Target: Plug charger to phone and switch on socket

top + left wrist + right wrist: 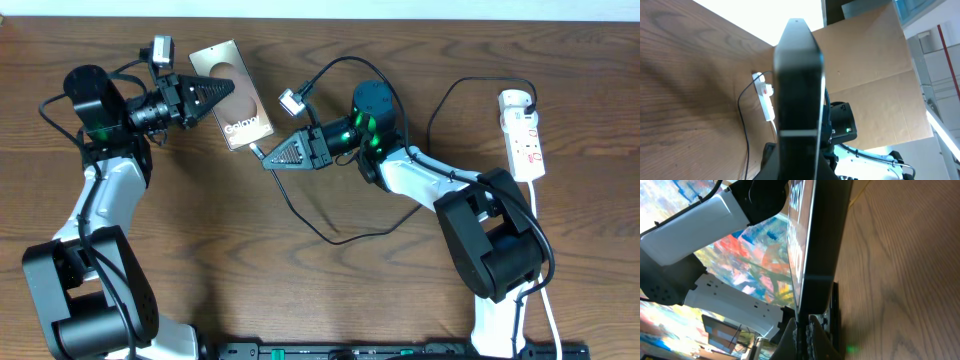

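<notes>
Far left: left end effector point(203, 96) closed on the phone point(240, 100), pinching one long side. Lifted well clear of the counter point(330, 300). Phone with its screen up, white letters showing, and slanted: long way running from the far left down to the near right. Seen thin, edge-on, in both wrist views. Low short end pointing at the right end effector point(268, 158), just beside it. That one closed on the charger point(331, 239) at its little black tip, with the tip at the phone's low short end, touching or almost. Too small to say if it is in.

Probably the plugging-in step. Next push likely straight along the phone's long way, up and to the left, keeping the tip in line with the hole.

Rest of the thin black cable looping over the counter and off to the right. Far right: socket point(524, 135), white with red marks, well apart from both end effectors, nearer the right arm. Not clear if switched on
</notes>
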`<state>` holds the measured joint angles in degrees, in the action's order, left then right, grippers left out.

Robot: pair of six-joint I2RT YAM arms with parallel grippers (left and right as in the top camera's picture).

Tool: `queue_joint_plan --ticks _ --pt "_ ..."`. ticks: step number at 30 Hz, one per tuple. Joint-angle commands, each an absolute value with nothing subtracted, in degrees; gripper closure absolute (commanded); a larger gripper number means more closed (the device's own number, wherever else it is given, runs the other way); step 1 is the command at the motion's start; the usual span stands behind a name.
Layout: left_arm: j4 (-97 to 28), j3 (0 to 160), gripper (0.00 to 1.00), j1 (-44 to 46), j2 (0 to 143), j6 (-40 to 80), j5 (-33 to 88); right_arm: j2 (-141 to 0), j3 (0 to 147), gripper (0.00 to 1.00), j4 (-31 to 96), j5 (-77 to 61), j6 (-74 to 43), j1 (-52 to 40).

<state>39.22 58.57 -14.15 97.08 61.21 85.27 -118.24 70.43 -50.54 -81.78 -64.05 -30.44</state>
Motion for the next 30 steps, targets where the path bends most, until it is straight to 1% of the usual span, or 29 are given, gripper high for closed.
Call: queue_joint_plan --ticks 1,18,30 --pt "40.0 59.0 0.92 -14.1 96.3 59.8 89.1 -118.2 71.6 0.99 -50.8 -81.2 -63.2 -29.6" --pt "40.0 59.0 0.93 -15.2 96.3 59.9 89.1 -118.2 71.6 0.99 -50.8 -80.9 -63.0 -29.2" --pt "40.0 59.0 0.93 -14.7 96.3 59.9 87.8 -118.2 71.6 0.99 -50.8 -74.2 -64.7 -30.1"
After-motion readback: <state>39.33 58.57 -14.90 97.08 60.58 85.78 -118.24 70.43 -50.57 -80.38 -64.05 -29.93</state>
